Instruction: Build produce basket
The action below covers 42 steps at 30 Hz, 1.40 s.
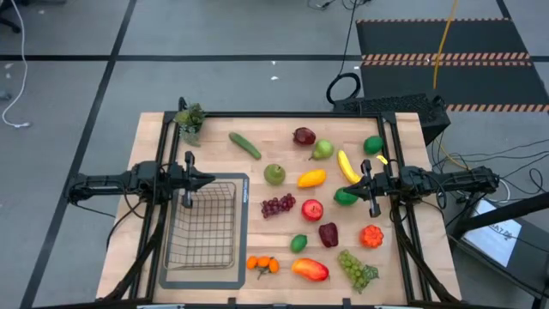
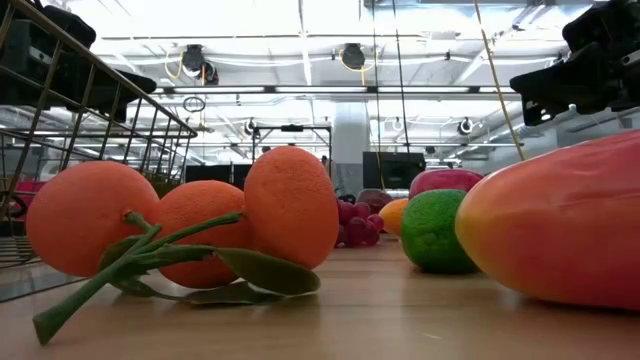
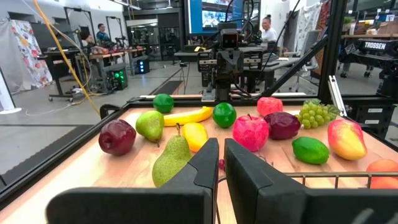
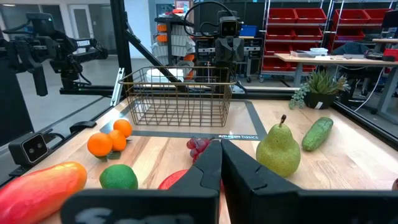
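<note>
The wire basket (image 1: pixel 204 225) sits empty on a grey mat (image 1: pixel 171 279) at the left of the desk (image 1: pixel 266 172). The left pincer (image 1: pixel 208 180) hovers at the basket's far rim, fingers clenched, holding nothing. The right pincer (image 1: pixel 353 184), also clenched and empty, hangs beside the banana (image 1: pixel 347 166) and a lime (image 1: pixel 346 197). Produce lies scattered right of the basket, including oranges (image 1: pixel 262 264), purple grapes (image 1: pixel 277 206) and a cucumber (image 1: pixel 244 145)

The left gripper (image 3: pixel 221 163) has its dark fingers nearly together, just above the basket (image 3: pixel 323 179) rim. Beyond the rim, a green pear (image 3: pixel 170 160) stands nearest, with a yellow mango (image 3: pixel 194 135), red apple (image 3: pixel 250 131) and lime (image 3: pixel 310 150) behind. The other arm's gripper (image 3: pixel 227 62) faces from far across.
</note>
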Each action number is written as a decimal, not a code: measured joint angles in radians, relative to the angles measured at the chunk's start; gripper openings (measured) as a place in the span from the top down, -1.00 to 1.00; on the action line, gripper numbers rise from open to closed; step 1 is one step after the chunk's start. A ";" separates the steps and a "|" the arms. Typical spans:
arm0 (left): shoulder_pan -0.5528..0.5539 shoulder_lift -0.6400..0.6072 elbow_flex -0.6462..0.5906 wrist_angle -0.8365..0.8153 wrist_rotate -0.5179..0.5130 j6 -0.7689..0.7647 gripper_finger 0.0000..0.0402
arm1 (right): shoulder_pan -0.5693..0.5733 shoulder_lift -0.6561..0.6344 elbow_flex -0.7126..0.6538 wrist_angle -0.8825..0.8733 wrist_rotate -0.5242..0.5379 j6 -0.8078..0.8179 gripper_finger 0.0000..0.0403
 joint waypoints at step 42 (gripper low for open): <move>0.000 0.000 0.000 0.062 0.000 0.002 0.85 | 0.000 0.000 0.000 0.000 0.000 0.000 1.00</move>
